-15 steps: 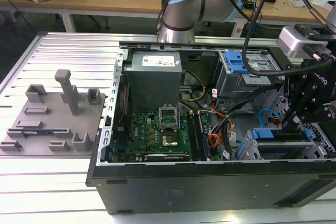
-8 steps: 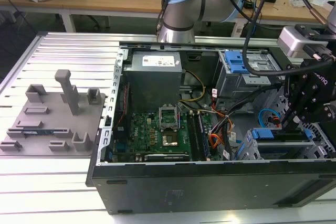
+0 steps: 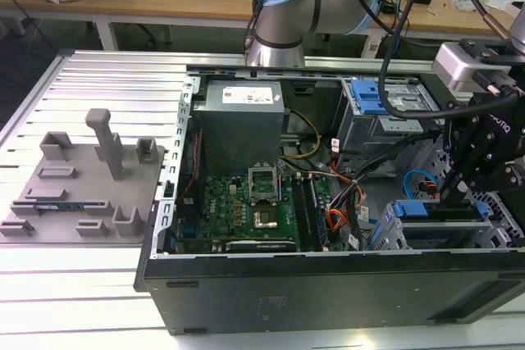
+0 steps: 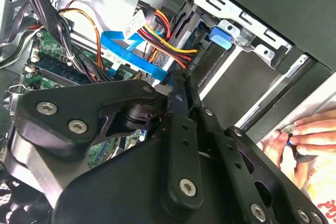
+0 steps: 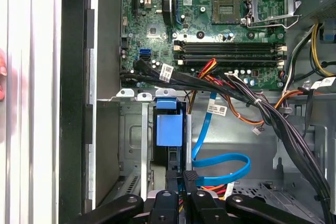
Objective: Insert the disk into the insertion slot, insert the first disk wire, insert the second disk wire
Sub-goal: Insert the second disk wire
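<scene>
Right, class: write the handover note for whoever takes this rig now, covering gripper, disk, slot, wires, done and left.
Gripper: inside the case, at the insertion slot.
Disk: blue carrier appears seated in the slot.
Blue wire: loose loop beside the slot, one end by the gripper.
Done: disk insertion, apparently.
Left: both wires; no plug visibly in the disk.
A person's hand rests outside the case.

One open black computer case (image 3: 328, 284) sits at frame centre of the exterior view, holding one green motherboard (image 3: 246, 206). One grey plastic fixture block (image 3: 78, 182) lies at left. One blue flat cable shows in the first wrist view.
</scene>
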You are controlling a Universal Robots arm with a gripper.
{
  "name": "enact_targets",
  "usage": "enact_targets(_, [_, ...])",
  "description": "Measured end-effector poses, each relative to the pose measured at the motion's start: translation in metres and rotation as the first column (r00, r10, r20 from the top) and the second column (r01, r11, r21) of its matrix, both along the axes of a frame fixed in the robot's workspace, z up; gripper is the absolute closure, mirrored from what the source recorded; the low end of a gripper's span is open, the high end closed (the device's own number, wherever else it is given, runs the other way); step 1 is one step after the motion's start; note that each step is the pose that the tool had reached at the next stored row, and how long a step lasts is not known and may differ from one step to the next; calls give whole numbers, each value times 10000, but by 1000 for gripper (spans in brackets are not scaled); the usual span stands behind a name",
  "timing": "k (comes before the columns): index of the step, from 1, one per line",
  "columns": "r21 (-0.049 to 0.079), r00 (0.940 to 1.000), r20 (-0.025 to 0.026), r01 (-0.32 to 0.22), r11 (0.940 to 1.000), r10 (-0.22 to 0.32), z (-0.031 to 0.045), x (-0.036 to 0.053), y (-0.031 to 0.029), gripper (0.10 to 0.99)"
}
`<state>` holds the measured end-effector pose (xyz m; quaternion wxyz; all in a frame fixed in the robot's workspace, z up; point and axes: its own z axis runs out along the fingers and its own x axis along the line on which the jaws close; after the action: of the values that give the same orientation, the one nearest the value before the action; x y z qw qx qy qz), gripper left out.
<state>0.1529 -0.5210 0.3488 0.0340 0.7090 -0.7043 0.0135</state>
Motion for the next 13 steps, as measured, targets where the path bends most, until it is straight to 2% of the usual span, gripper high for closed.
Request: enact_targets(13, [2,9999,0,-112,9999,112,-34,0,2,925])
